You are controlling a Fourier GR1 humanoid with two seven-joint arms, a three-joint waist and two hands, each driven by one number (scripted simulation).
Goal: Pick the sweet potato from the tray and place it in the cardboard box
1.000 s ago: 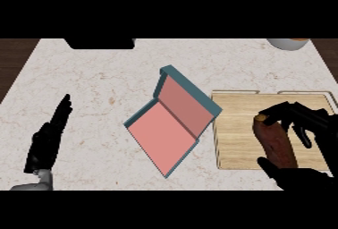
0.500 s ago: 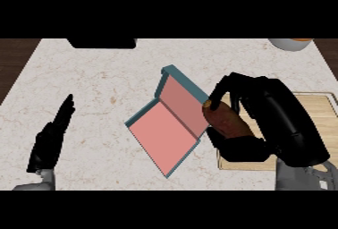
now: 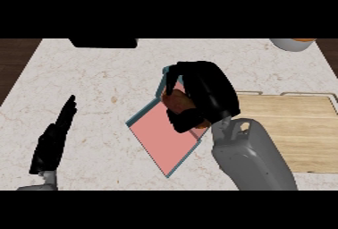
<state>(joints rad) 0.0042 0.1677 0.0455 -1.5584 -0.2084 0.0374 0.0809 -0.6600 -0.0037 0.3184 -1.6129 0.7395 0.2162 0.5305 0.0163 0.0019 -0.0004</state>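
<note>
Black fingers of the right hand (image 3: 208, 91) curl round the sweet potato (image 3: 177, 102), gripping it from above; only an orange-brown patch of it shows on the hand's left side, the rest hidden under the palm. The grey right forearm (image 3: 251, 156) rises from the lower edge of the view and leans up and to the left, so the hand hangs over the cardboard box (image 3: 162, 141), above its upper part, where the raised flap meets the pink floor. Whether the sweet potato touches the box cannot be told.

Half a second ago the same hand, already closed on the sweet potato, stood just at the box's right rim, next to the tray (image 3: 297, 129); it has since carried its load further left and now covers the upper part of the box. A second ago it was still down on the tray. The wooden tray, near the counter's right edge, now lies bare apart from the forearm crossing its left end.

Near the counter's (image 3: 99, 76) left edge, the left hand (image 3: 56, 136) rests with straight fingers pointing up, open and holding nothing, in the same place as before.
</note>
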